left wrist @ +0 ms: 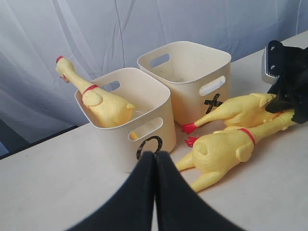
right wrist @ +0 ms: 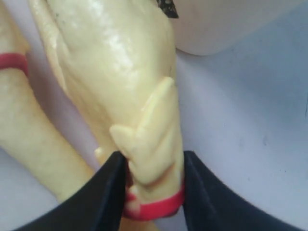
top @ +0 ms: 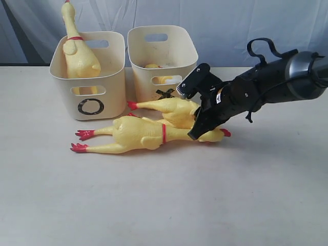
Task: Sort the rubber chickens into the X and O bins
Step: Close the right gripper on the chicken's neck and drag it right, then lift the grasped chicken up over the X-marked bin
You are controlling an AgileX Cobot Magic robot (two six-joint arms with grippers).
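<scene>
Pale table [top: 256,195] fills most of the scene, with a grey-blue curtain [top: 230,25] behind it; right arm [top: 266,84], black, reaches in from the right of the exterior view and slopes down toward the table.

O bin [top: 113,97] and X bin [top: 143,87] stand side by side at the back, just apart; the O bin is on the left in the exterior view; both are cream tubs with slot handles.

Upright chicken [top: 79,59] stands in the O bin, leaning on the rim, its neck and head sticking out above; something yellow shows inside the X bin, can't tell what.

Front chicken [top: 138,136] lies flat on the table ahead of the bins; its red feet point to the left of the exterior view, and its head lies just past the gripper tips; rear chicken [top: 171,108] lies alongside it, between it and the X bin, the two apparently touching; one red foot sits near the gap between the bins.

Right gripper [top: 199,132] is down at table level, pinching the rear chicken at the neck, right at the red band, a finger against each side; left gripper [left wrist: 155,155] hangs back from the bins with its fingers pressed together, nothing between them.
</scene>
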